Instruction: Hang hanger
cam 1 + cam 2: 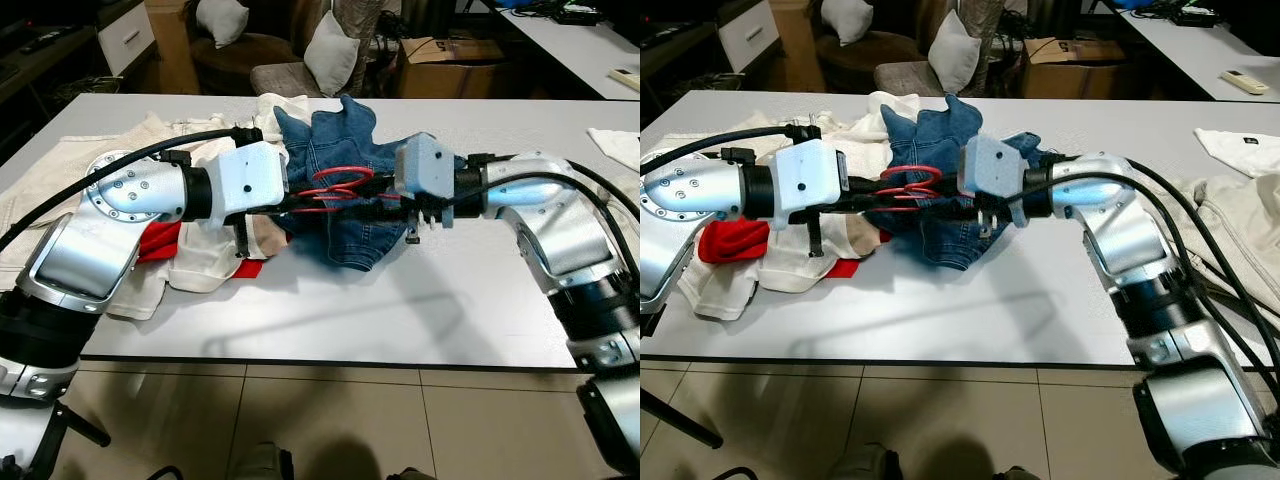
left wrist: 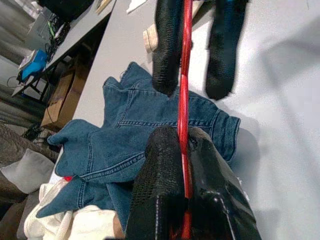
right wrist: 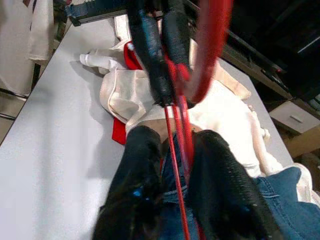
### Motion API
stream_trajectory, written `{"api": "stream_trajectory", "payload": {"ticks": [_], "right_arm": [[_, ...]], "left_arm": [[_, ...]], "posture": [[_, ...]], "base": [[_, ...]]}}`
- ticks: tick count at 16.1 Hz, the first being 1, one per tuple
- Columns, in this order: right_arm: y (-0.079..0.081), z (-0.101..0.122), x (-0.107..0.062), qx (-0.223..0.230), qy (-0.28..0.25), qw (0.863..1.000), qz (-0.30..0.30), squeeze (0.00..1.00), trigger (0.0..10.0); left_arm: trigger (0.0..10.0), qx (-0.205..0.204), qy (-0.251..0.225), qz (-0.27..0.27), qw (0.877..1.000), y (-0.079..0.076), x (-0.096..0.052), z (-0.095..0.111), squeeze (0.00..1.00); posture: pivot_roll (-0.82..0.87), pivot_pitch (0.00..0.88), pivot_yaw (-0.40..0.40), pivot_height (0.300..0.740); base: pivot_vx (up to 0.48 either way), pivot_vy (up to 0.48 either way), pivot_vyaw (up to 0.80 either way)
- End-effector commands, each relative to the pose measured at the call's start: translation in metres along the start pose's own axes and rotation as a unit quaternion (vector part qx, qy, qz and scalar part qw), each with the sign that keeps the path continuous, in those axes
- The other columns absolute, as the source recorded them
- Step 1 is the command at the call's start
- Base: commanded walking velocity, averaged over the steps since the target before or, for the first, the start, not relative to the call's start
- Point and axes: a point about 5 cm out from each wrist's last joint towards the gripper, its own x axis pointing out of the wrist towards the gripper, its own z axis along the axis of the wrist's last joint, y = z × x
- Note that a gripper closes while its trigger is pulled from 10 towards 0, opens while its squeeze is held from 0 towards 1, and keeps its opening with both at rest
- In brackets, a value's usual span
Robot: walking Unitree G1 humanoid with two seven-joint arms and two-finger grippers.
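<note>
Left gripper fingers clamped on red hanger, right gripper fingers open around it, above denim garment mid-tabletop; white clothes toward left edge. No legible writing.

The near strip of the grey table lies bare from edge to edge, giving open passage below both arms. The middle is blocked: the left gripper and right gripper meet there over the red hanger, just above the denim garment. White clothes crowd the left side. Far right, more white cloth sits near the edge.
</note>
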Motion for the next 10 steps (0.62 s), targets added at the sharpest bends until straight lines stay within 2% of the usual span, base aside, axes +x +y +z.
{"api": "stream_trajectory", "payload": {"ticks": [1, 6, 10], "right_arm": [[-0.0017, 0.0014, 0.0015, 0.001, 0.003, 1.000, 0.010, 0.00, 0.0], [-0.0017, -0.0061, 0.0020, 0.017, 0.018, 1.000, 0.011, 0.00, 0.0], [-0.0008, -0.0083, 0.0027, 0.028, 0.014, 0.999, 0.011, 0.00, 0.0]], "left_arm": [[10.0, 0.023, 0.002, 0.000, 1.000, 0.0042, -0.0023, 0.0059, 0.00], [10.0, 0.031, -0.004, -0.001, 1.000, 0.0063, -0.0031, 0.0102, 0.00], [10.0, 0.017, -0.013, 0.002, 1.000, 0.0081, -0.0044, 0.0103, 0.00]], "posture": [[-0.02, 0.000, 0.065, 0.705], [-0.02, 0.000, 0.072, 0.705], [-0.02, 0.000, 0.075, 0.705]], "base": [[0.000, 0.000, 0.00], [0.000, 0.000, 0.00], [0.000, 0.000, 0.00]]}}
